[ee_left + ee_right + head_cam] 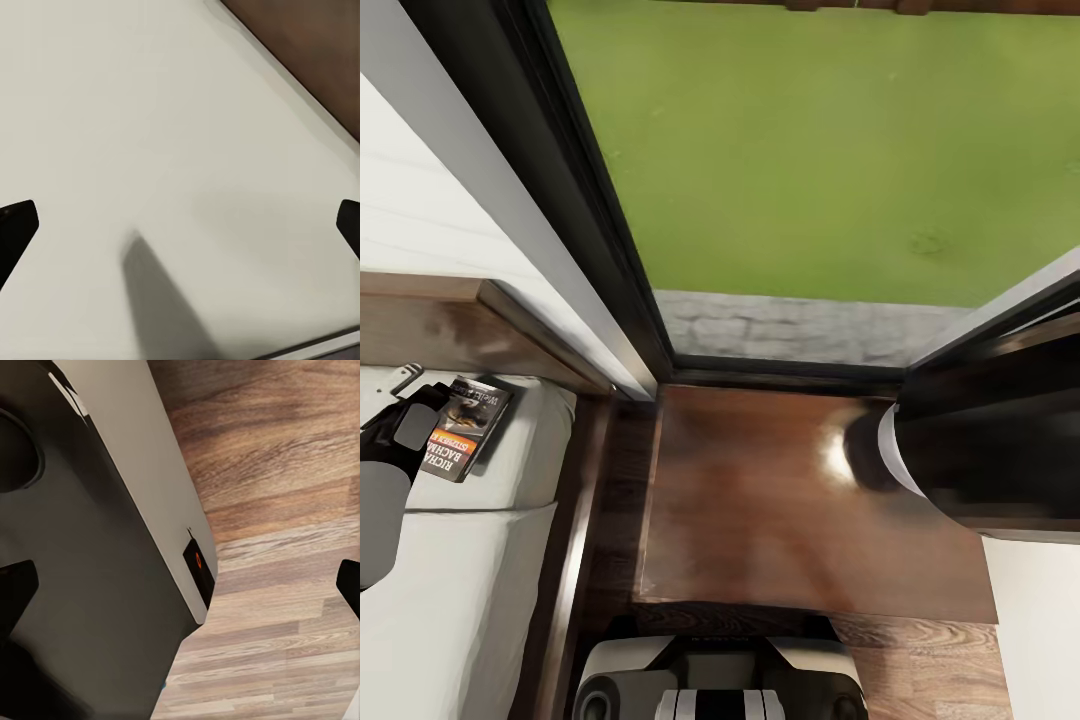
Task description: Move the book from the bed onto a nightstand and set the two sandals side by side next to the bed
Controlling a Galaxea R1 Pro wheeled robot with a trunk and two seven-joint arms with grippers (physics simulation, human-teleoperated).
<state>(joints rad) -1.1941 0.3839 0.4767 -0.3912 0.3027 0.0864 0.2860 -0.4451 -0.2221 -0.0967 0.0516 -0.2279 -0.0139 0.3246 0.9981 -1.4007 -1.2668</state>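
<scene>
The left gripper's [180,217] black fingertips [16,225] stand wide apart over bare pale mattress [150,112]. From the head camera, its arm partly hides the book [468,427] lying on the bed [480,560], beside the nightstand [780,500]. The right gripper [180,585] gapes wide over plank floor [285,510].

Pale mattress [150,112] — tool [180,221] spread.
</scene>
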